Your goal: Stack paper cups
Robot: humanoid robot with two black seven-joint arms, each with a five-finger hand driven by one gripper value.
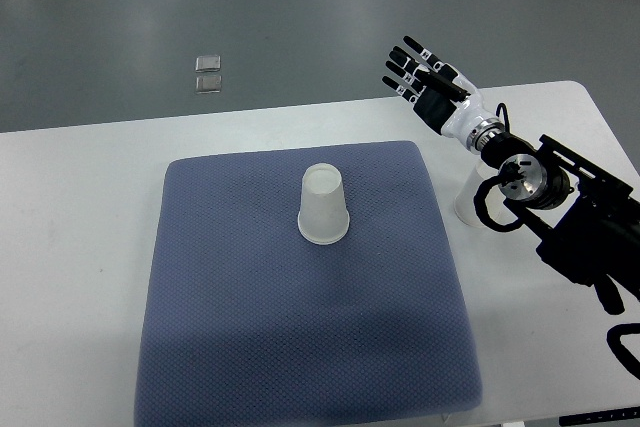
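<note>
Mat (300, 327), blue, on white table (80, 247) w/ grey floor (150, 17) behind; right hand (425, 82) fingers spread, empty.

Bench (80, 207): smooth, matt white top.
Mat (250, 327): blue-grey cloth, finely dimpled weave, matt.
Cup (323, 205): white paper, smooth, faintly translucent look, matt.
Second cup (466, 205): white paper, mostly hidden behind the arm.
Right hand (425, 77): black plastic fingers with white markings, slight sheen.
Wrist (487, 134): bright metal ring, glossy.
Floor (300, 17): grey, smooth, dull.
</note>
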